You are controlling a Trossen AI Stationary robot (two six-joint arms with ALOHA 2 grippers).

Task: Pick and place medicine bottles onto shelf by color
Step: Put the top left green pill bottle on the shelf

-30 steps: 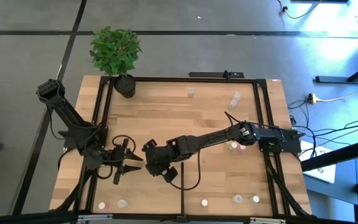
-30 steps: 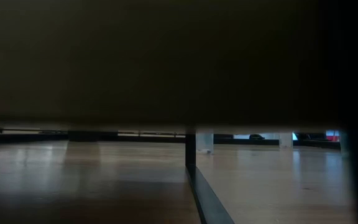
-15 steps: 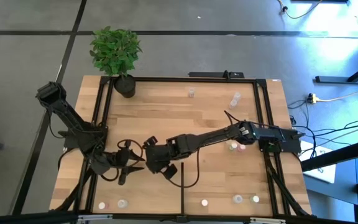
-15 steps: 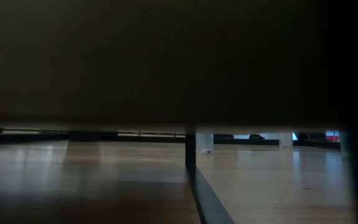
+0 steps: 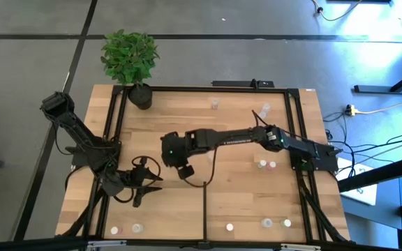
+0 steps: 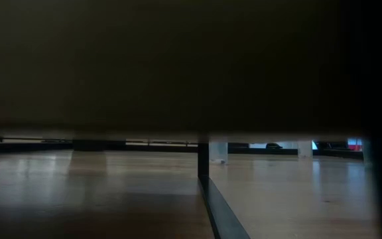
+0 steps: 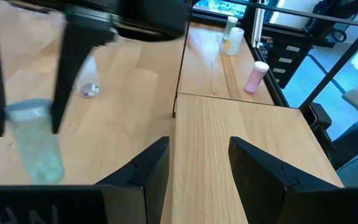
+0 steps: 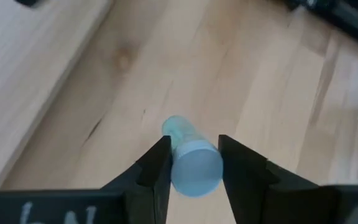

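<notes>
My right gripper [image 5: 184,169] hangs over the middle of the shelf [image 5: 187,111], shut on a clear bluish medicine bottle [image 8: 180,135]. The left wrist view shows this bottle [image 7: 39,155] hanging below the right fingers. My left gripper [image 5: 144,193] waits at the shelf's left side, open, with nothing between its fingers [image 7: 151,165]. Other medicine bottles stand on the wood: three at the far side [image 5: 215,103] [image 5: 264,110], two at the right [image 5: 262,164] [image 5: 272,165], and several along the near edge [image 5: 229,226]. My right gripper pinches the bottle's cap end [image 8: 194,171] between its two fingers. They come from above, slanting down, and lie along the bottle. The body [image 7: 41,163] reaches down past the fingertips, roughly upright. It appears clear of the wood.
A potted plant [image 5: 132,61] stands at the far left corner. A short black divider bar [image 5: 204,216] runs from the near rail toward the middle. Black rails [image 5: 295,139] edge the panel. A dark mass fills the upper part of the low view above the divider [image 6: 203,166].
My right gripper has swung toward the far edge with the bottle still in its fingers, mostly in the last half second, rolling a little. My left gripper has sunk slightly toward the near edge, then stayed still.
</notes>
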